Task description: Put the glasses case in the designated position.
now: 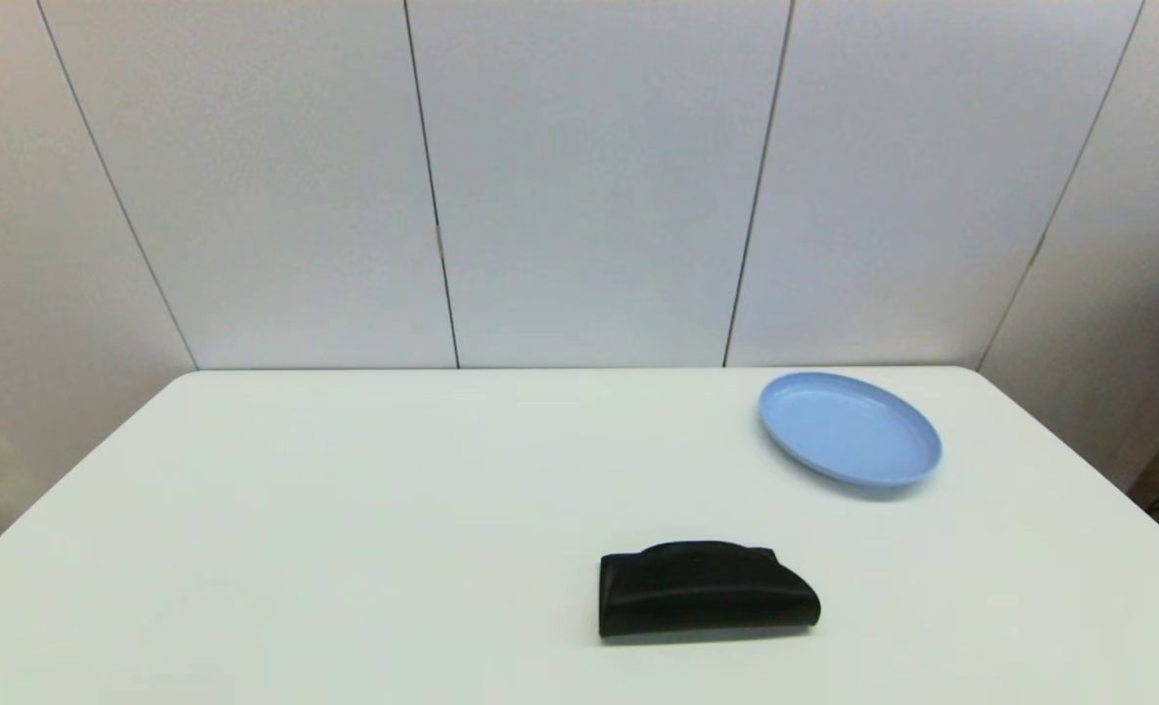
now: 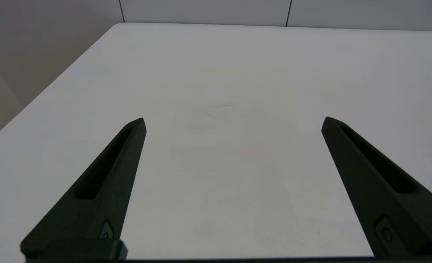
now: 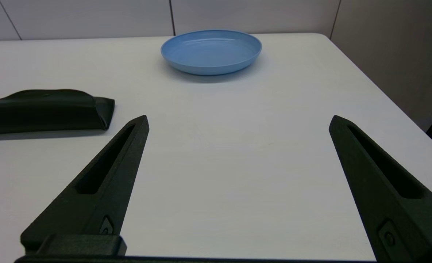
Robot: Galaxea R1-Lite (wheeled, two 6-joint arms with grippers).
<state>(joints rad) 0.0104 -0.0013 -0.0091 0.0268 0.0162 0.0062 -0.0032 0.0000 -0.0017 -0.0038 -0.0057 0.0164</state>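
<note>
1 glasses case (image 1: 707,590) nr front; 1 blue plate (image 1: 849,428) far right, apart.

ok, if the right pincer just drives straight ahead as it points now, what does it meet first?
Probably the blue plate. The right pincer is open over bare white table, and the plate lies ahead, slightly off centre. The glasses case sits off to one side, outside the fingers. Depth is unclear, so height may decide.

We count one glasses case (image 1: 707,589), matte black, one blue plate (image 1: 849,429), one white table (image 1: 345,509) carrying both, two grippers, the left gripper (image 2: 233,120) and the right gripper (image 3: 239,118), two black fingers each
</note>
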